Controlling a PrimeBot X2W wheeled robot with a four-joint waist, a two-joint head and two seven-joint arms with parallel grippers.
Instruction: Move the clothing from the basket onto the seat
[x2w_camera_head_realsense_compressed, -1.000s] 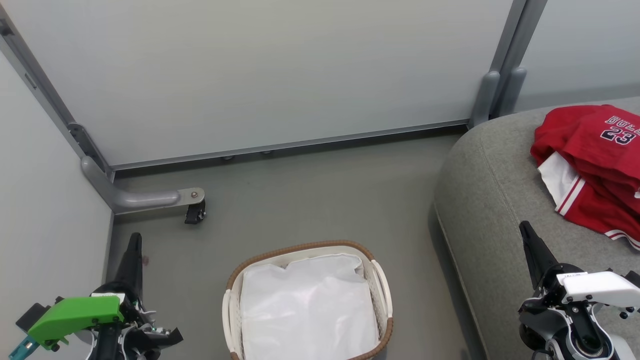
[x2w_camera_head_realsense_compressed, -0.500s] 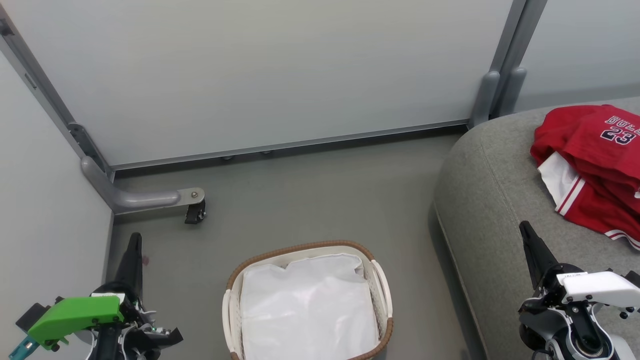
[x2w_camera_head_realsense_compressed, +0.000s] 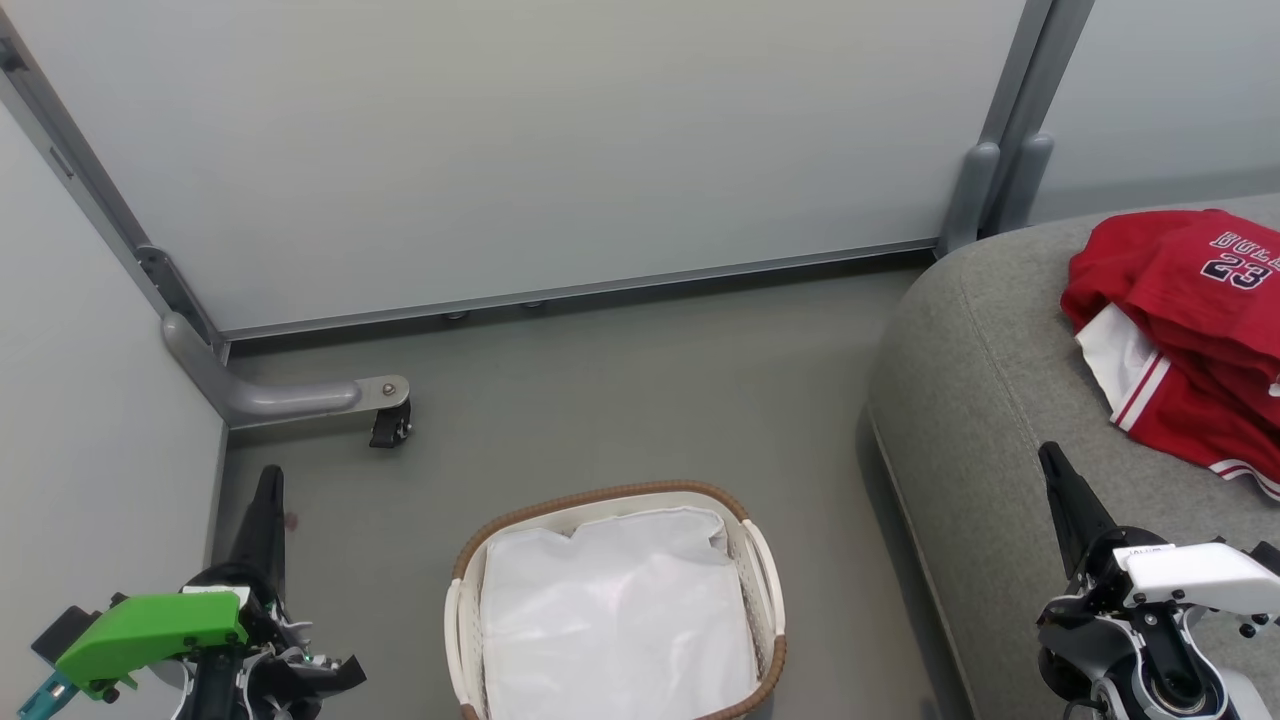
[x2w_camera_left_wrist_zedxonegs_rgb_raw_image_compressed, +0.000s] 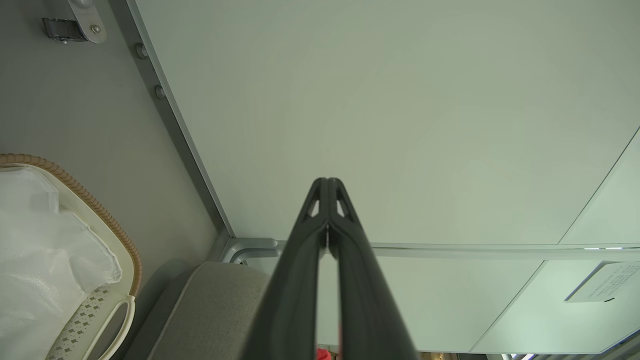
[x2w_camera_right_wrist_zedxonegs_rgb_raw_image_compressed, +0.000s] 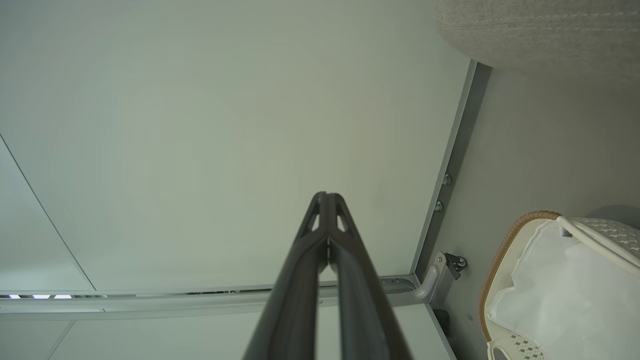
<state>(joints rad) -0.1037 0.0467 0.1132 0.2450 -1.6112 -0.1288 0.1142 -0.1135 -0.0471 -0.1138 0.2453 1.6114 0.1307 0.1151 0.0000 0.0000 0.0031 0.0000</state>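
Clothing (x2w_camera_head_realsense_compressed: 1185, 330) sits heaped on the seat (x2w_camera_head_realsense_compressed: 980, 400), basket (x2w_camera_head_realsense_compressed: 610, 494) down to its white liner (x2w_camera_head_realsense_compressed: 610, 620), so my left gripper (x2w_camera_head_realsense_compressed: 270, 480) and right gripper (x2w_camera_head_realsense_compressed: 1050, 460) hang fully closed and empty either side of the basket, since nothing looks left to lift.

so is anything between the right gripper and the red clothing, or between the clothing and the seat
Nothing visible. The clothing already lies on the seat, with only bare seat between it and the shut right gripper. The basket holds its white liner.
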